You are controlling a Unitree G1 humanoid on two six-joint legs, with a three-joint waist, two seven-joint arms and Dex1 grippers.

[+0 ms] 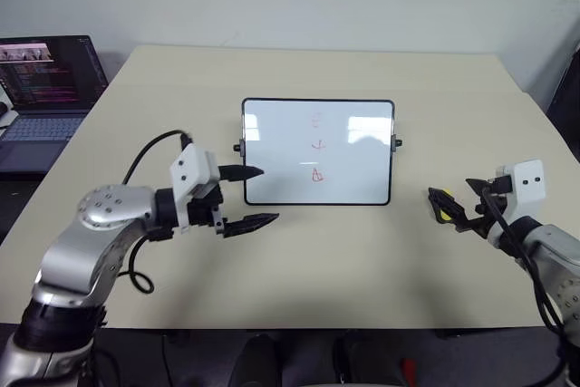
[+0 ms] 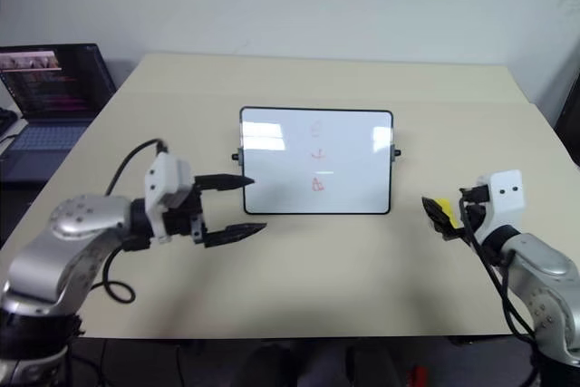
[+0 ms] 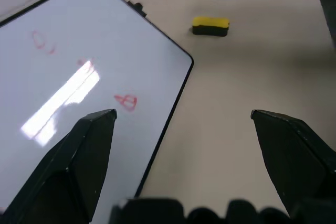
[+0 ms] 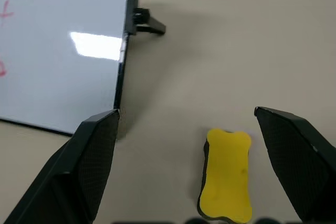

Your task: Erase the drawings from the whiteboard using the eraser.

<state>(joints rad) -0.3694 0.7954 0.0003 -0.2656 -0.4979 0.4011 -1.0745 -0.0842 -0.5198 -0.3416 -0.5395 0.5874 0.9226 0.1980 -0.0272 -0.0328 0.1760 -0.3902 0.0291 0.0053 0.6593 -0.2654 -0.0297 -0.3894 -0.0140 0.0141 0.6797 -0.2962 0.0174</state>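
nothing erased yet: three red marker scribbles intact on glossy white black-framed whiteboard mid-bench. small yellow-and-black eraser lying toward bench's right edge, unheld, between wide-open right hand fingers. left hand open, empty, at board's left edge.

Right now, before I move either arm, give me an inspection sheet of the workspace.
Surface: beige table, bare around the board.
Job's things: whiteboard stands mid-table; three red drawings still on it; eraser lies on the table right of the board, not gripped.
Clutter: nothing seen.
Tools: left tool open at the board's left edge; right tool open over the eraser.
Cables: black cable on the left arm.
Surroundings: open laptop far left.
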